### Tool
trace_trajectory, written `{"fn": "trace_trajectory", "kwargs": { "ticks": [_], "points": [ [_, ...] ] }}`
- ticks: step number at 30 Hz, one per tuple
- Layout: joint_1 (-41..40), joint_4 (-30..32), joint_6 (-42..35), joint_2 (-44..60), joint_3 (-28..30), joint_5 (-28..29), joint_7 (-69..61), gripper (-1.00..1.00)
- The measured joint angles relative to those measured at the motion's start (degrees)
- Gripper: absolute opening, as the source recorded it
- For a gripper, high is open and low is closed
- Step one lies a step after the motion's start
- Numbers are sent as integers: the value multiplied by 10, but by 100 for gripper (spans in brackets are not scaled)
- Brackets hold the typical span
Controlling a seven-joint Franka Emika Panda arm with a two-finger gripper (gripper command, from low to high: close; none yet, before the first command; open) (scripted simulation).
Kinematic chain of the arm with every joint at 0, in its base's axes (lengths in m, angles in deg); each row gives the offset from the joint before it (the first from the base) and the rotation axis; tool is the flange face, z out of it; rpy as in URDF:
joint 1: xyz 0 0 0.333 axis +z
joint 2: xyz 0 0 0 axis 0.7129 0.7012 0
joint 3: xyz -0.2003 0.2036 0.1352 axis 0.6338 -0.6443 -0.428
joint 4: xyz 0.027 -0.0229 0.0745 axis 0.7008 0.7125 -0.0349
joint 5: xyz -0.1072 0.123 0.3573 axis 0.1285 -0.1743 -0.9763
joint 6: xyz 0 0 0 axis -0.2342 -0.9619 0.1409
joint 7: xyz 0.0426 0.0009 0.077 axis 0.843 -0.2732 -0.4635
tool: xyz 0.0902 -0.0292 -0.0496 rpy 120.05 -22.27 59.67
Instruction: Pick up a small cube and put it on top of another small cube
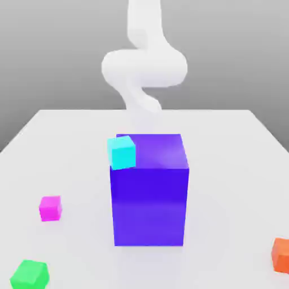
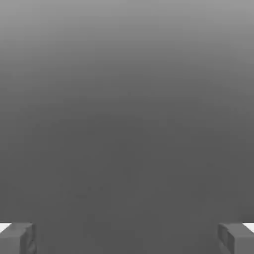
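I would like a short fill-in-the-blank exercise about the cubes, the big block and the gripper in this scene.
In the exterior view, the cube nearest the magenta cube is ____ in colour.
The orange cube lies toward the exterior view's ____.
The large block is blue-purple, and the small cube seen against its top is ____.
The gripper has its fingers ____.

Missing words: green; right; cyan; open

1. Four small cubes are seen: one bright magenta-pink cube (image 1: 50,209), one green cube (image 1: 30,275), one cyan cube (image 1: 121,153) and one orange cube (image 1: 281,255).
2. One large blue-purple block (image 1: 149,206) is shown.
3. One white robot arm (image 1: 144,68) is pictured.
4. One pale worktop (image 1: 231,175) is shown.
5. Five blocks are counted altogether, small and large.
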Motion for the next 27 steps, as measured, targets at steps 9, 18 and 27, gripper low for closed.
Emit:
{"fn": "trace_trajectory", "kwargs": {
  "ticks": [9,18,27],
  "points": [
    [-140,120,130,196,36,8,168,0],
    [-256,237,256,383,99,0,317,0],
    [-339,241,399,572,28,-99,287,0]
  ]
}}
